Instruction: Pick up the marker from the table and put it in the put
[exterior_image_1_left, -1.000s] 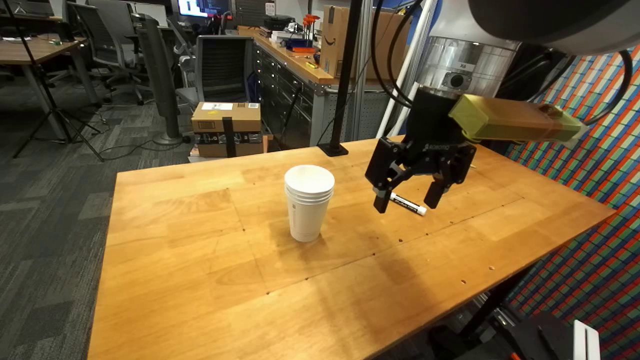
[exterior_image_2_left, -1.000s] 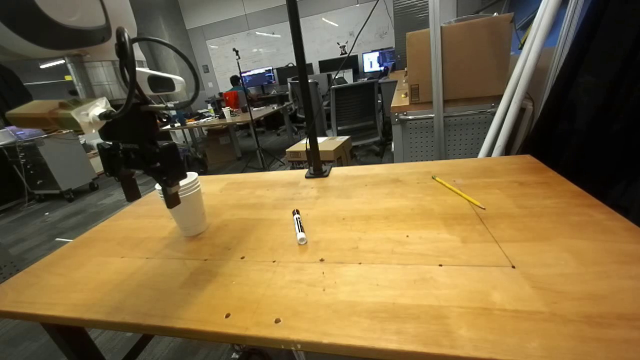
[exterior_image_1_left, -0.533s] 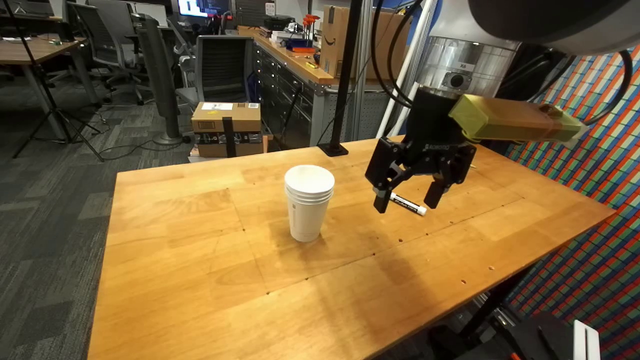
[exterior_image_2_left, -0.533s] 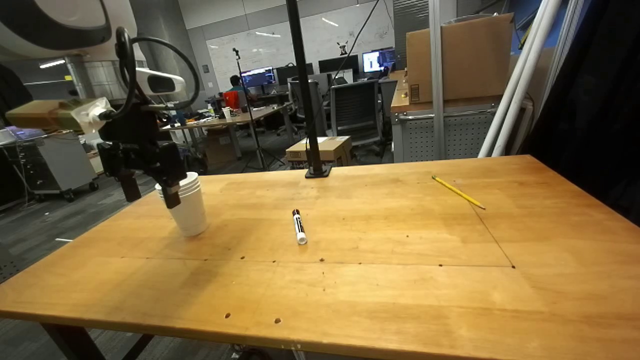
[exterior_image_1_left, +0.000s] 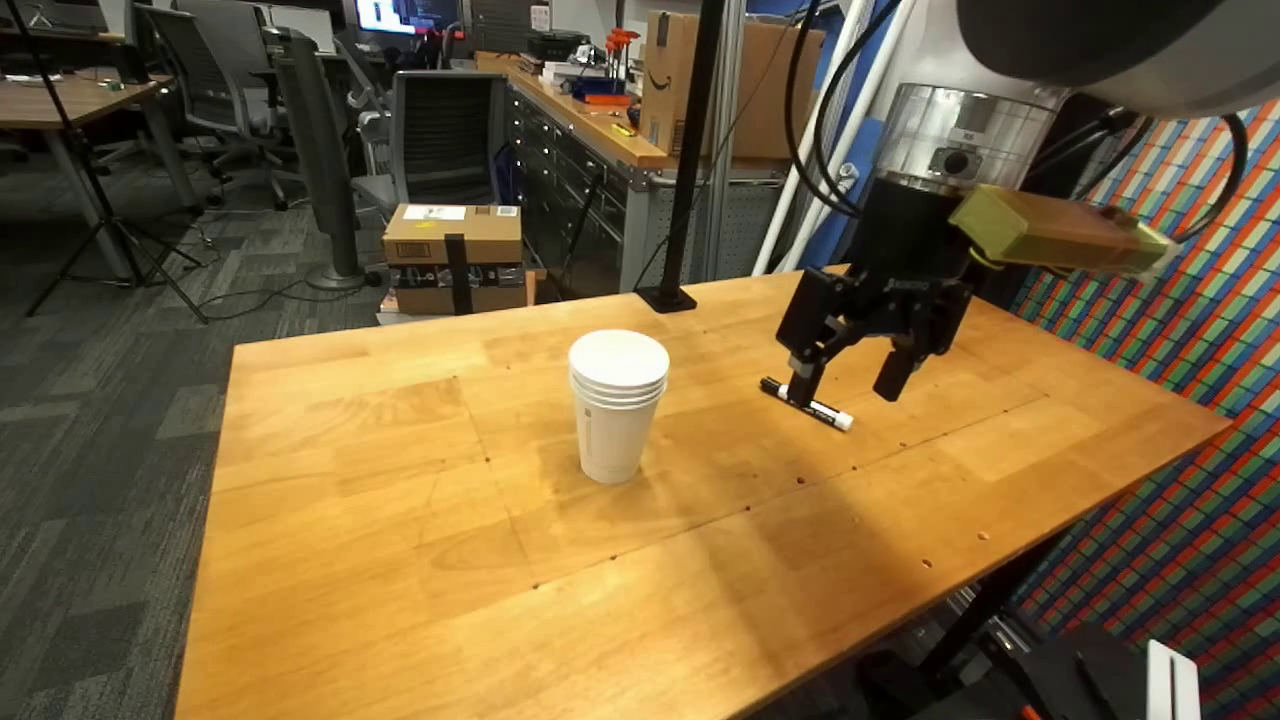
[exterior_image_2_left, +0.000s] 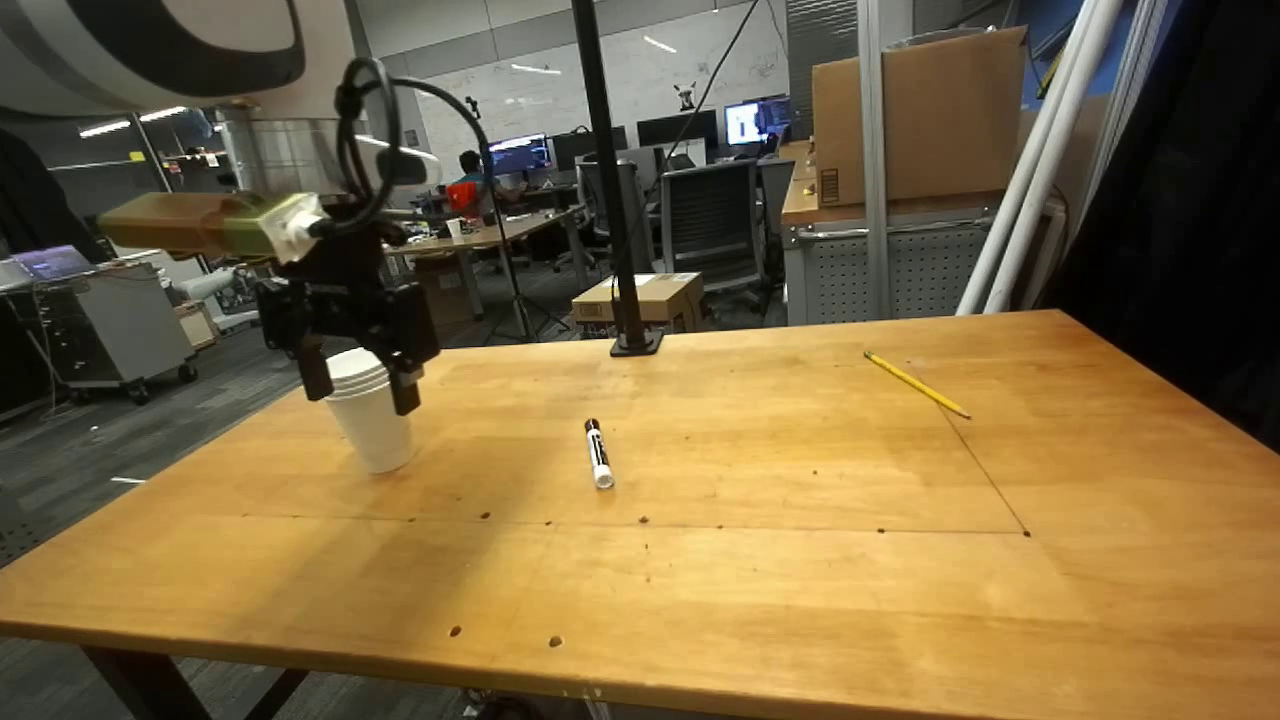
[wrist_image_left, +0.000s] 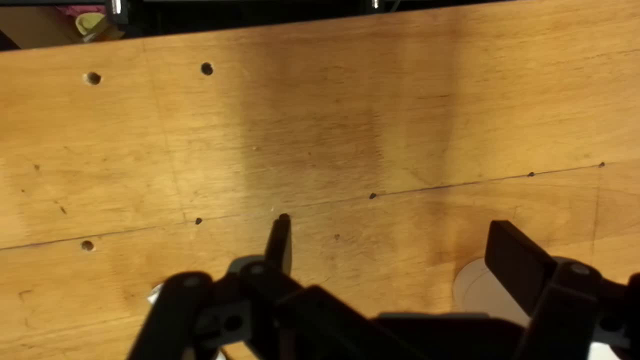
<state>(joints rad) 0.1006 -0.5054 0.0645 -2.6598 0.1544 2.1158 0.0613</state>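
Note:
The marker, white with a dark label and dark cap, lies on the wooden table; it shows in both exterior views (exterior_image_1_left: 828, 414) (exterior_image_2_left: 598, 455). A small white sliver at the lower left of the wrist view (wrist_image_left: 155, 294) may be its end. My gripper is open and empty above the table in both exterior views (exterior_image_1_left: 846, 388) (exterior_image_2_left: 362, 392). Its fingers are wide apart in the wrist view (wrist_image_left: 391, 225). One finger covers part of the marker in an exterior view, but they are apart. A stack of white paper cups (exterior_image_1_left: 618, 420) stands upright, partly behind the fingers elsewhere (exterior_image_2_left: 380, 435) (wrist_image_left: 480, 290).
A yellow pencil (exterior_image_2_left: 920, 385) lies on the table (exterior_image_2_left: 700, 600) beyond the marker. A black post on a base plate (exterior_image_1_left: 667, 299) stands at the table's edge; it also shows in an exterior view (exterior_image_2_left: 636, 344). Cardboard boxes (exterior_image_1_left: 455, 235) sit on the floor beyond.
The gripper stays still at first, then shifts sideways towards the marker's side, to the right in both exterior views. It stays open. The marker and cups have not moved.

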